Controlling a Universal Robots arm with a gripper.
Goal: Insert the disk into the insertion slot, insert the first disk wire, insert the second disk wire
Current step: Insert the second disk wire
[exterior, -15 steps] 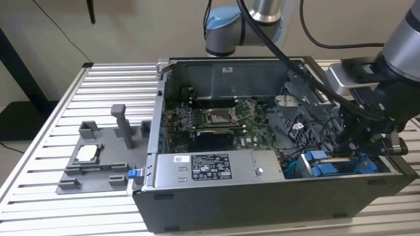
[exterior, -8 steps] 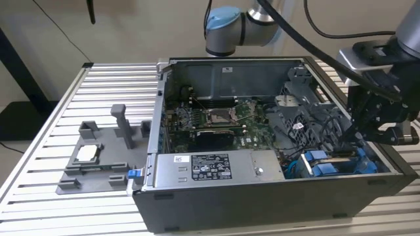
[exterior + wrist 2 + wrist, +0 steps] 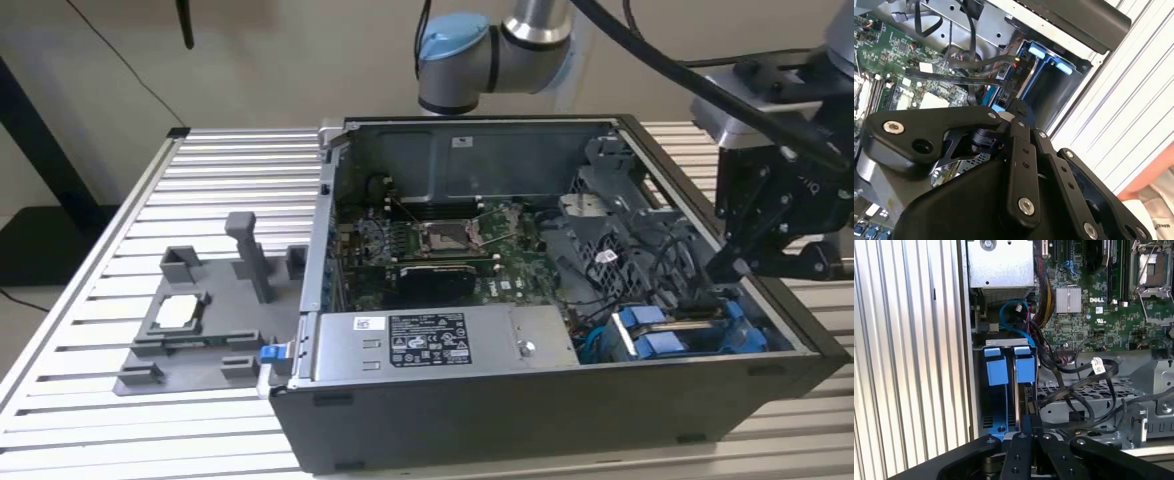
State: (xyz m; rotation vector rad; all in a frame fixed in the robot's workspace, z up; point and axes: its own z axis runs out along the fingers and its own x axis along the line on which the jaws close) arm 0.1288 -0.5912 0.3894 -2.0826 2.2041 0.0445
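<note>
The disk sits down in the insertion slot at the case corner on the exterior view's right. Its blue carrier tabs stick up from the bay. My gripper hangs just over the disk's edge that faces the motherboard. In both wrist views its fingertips are pressed together on a small black plug of a disk wire. The plug is right at the disk's connector edge, and I cannot tell whether it is seated.
The open computer case lies on a slatted metal table. Loose black cables cross beside the bay. A silver power supply and the motherboard lie inside. A grey fixture with a small chip stands at the exterior view's left.
</note>
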